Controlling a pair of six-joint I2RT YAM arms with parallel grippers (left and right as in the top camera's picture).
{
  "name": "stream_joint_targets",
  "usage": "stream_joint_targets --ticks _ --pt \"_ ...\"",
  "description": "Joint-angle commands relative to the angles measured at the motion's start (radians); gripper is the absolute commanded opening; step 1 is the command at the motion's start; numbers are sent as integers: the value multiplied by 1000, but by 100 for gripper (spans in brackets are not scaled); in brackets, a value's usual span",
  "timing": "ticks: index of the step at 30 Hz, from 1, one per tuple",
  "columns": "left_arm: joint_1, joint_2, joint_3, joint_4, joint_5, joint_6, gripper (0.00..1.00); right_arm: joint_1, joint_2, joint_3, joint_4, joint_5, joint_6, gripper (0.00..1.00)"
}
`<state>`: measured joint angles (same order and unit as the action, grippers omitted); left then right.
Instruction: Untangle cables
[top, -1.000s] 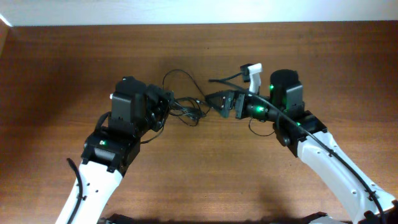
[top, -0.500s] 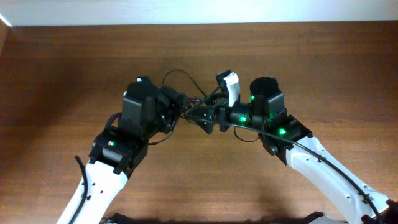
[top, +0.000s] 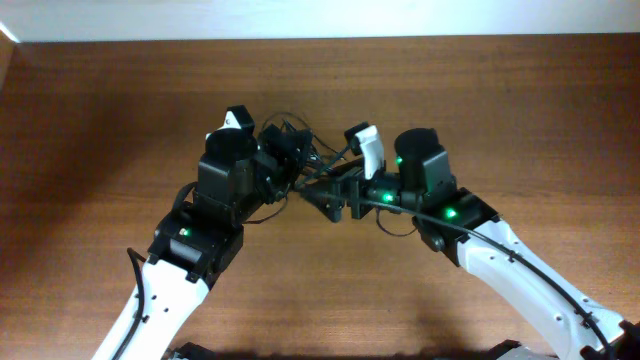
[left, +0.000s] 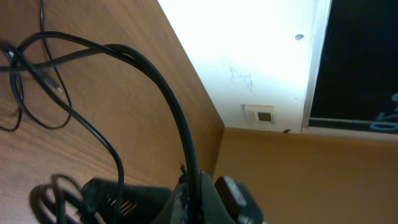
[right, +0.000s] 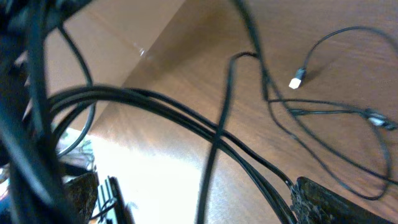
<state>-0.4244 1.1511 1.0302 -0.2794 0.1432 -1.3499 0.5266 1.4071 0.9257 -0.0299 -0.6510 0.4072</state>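
Cables (top: 300, 160): thin black flexible cords, bunched in one tangle on the brown wooden table (top: 100, 120). You'll find them upper middle in the overhead view, right between the two grippers.

Left gripper (top: 285, 165) is on the left side of the tangle, fingers closed. You can't tell from any view whether a cord is pinched in them.

Right gripper (top: 328, 197) points left into the tangle from the other side. Jaws are spread wide, nothing visibly clamped. The two gripper tips are just beside each other, with cords crossing over both.

Left wrist view: several thin strands loop loosely over the wood at the left. A thick black wire (left: 177, 118) arcs over them down to the gripper body at the bottom edge. White wall (left: 249, 50) behind the table's edge.

Right wrist view: blurred strands cross the frame close to the lens. Farther out, a loop lies flat on the wood, one end carrying a small silver plug (right: 296, 80) that lies free and touches nothing else. One textured finger pad (right: 320, 202) shows bottom right, two parallel strands running just beside it. You can't tell if they touch.
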Motion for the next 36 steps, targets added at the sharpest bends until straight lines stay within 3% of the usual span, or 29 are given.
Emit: stream_joint_targets --ticks 1,12,18,25,29,36 --pt "-3 2 12 25 -40 18 0 71 6 11 0 7 -16 100" --pt "92 2 12 80 -177 19 0 121 8 11 -31 9 -37 94" --pt "153 2 12 20 -174 19 0 121 8 11 -34 20 -37 94" --pt "152 2 12 -133 -147 19 0 121 8 11 50 192 -31 94" --pt "152 2 12 -172 -43 19 0 120 8 11 176 304 -30 94" --pt "152 2 12 -174 151 19 0 120 8 11 179 421 -37 95"
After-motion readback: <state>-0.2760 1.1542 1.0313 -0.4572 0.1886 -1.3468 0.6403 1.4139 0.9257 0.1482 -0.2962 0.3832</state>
